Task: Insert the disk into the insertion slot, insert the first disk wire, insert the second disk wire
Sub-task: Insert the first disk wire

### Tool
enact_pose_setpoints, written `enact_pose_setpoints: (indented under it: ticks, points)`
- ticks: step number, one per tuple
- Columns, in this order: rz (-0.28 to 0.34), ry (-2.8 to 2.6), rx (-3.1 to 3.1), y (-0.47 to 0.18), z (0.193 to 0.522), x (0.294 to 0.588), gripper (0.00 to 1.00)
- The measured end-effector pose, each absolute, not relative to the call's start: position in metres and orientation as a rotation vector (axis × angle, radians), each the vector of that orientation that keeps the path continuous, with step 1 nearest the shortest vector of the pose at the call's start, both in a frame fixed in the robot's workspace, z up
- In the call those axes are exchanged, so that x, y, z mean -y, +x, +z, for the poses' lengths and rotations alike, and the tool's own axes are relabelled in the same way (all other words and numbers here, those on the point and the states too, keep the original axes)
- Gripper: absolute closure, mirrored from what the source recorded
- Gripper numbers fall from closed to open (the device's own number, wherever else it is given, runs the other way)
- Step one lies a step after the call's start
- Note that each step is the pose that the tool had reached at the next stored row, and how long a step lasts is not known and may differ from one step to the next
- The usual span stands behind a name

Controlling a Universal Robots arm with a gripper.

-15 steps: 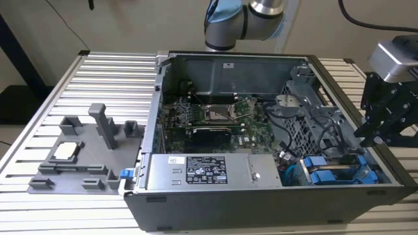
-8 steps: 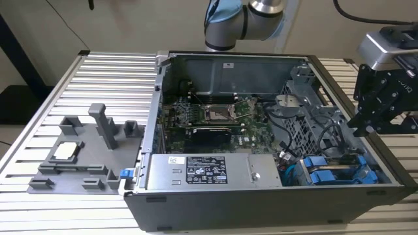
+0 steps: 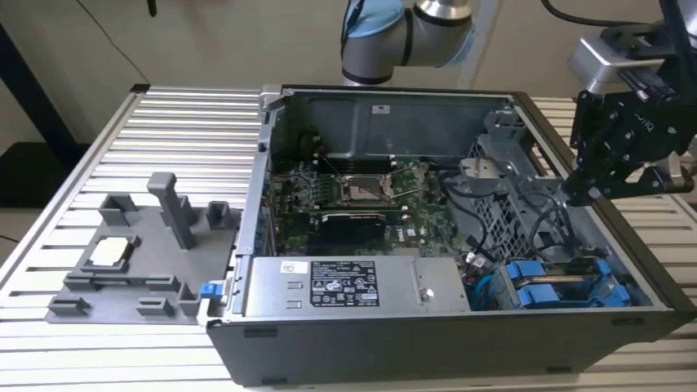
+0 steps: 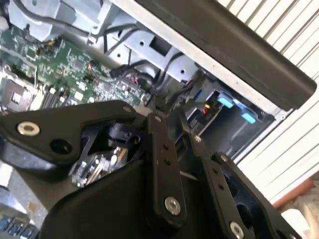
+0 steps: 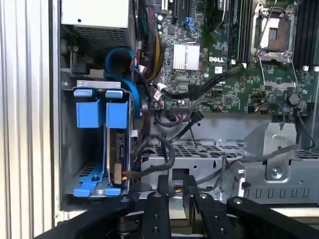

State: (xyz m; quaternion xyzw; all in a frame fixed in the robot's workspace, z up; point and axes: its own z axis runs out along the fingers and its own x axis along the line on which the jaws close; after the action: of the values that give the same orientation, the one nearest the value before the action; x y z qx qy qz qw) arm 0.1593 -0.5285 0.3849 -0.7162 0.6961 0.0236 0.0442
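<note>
**Case** [image 3: 436, 343]. It lies on its side on the ribbed surface [image 3: 185, 122] with the open face up. We judge this is so the bays can be reached from above.

**Slot** [image 3: 550, 282]. In the exterior view it sits at 4 o'clock of the case, a grey metal bay beside the perforated cage. Two blue carriers stand in it side by side.

**Disk** [image 5: 119, 149]. In the first wrist view we see it on edge inside the carrier [image 5: 117, 115] nearer the cables, seated deep in the slot. The neighbouring carrier [image 5: 84, 113] looks hollow. We take the insertion as done.

**Plug** [image 5: 118, 173]. It has a red-and-yellow lead and touches the disk's end, apparently pushed home. A blue cable [image 5: 132, 79] loops just beside the carriers. We cannot tell whether a second plug is in.

**Gripper** [image 3: 601, 189]. In the exterior view it is at 2 o'clock of the case, above the rim and apart from disk and plug, pointing almost straight down. We judge it hangs there to keep the bay in its cameras' sight while staying clear of the cables. The jaws are open only narrowly.

**Tray** [image 3: 147, 237]. It is at 9 o'clock, right beside the case, and is a grey fixture with upright posts. A small pale square part [image 3: 111, 249] rests in a recess. We judge it plays no role in the work at the bay.
</note>
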Motion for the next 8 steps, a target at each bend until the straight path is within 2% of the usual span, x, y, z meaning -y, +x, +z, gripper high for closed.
enact_pose_setpoints:
  ticks: [8]
  points:
    - [0.070,-2.180,-2.121,0.137,0.383,0.528,0.73]
